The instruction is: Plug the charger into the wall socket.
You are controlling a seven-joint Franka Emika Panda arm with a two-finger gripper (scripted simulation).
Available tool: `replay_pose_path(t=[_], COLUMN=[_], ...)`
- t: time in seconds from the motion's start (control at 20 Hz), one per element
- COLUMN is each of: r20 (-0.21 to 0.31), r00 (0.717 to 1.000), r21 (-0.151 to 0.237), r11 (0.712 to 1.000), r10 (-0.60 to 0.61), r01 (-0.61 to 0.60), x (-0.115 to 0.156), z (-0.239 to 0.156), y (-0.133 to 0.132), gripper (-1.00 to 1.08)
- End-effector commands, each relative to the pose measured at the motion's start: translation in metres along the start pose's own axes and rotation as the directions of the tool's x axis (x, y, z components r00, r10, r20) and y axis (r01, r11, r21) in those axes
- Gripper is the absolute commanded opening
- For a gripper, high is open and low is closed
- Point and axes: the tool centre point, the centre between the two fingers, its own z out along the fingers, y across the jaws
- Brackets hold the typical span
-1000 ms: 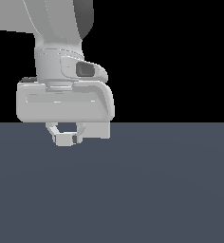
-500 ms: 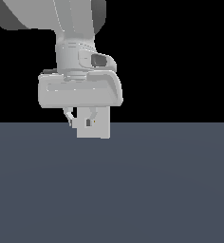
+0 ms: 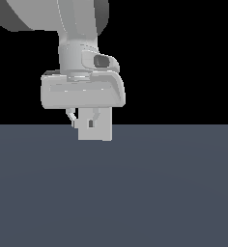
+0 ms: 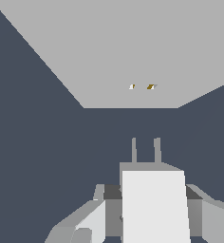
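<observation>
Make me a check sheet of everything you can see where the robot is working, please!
Surface: plain dark blue-grey floor, bare where visible.
Charger: white block held in the gripper, two grey prongs aimed at the socket, not yet in.
Wall socket: flat white plate with two small orange holes, apart from the prongs.
Clutter: nothing seen.
Gripper: shut on the charger, well above the floor in the exterior view.
Cables: nothing seen.
Surroundings: black background.

A plain, dark slate-blue counter [image 3: 174, 193] fills the lower half of the exterior view, flat and unmarked, its far edge a straight level line. Behind it the backdrop [image 3: 183, 58] is solid black. In the wrist view the same dark blue surface [image 4: 33, 142] shows.
</observation>
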Motion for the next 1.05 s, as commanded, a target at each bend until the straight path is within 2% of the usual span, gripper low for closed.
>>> replay_pose_path(t=[0.0, 0.65, 1.0], r20=[0.0, 0.0, 0.0], r00=[1.0, 1.0, 1.0], r21=[0.0, 0.0, 0.0], r11=[1.0, 1.0, 1.0], r10=[0.0, 0.0, 0.0], r01=[0.0, 0.0, 0.0], x=[0.002, 0.042, 0.049], z=[0.0, 0.007, 0.008], y=[0.0, 0.0, 0.0], gripper=[-1.0, -1.0, -1.0])
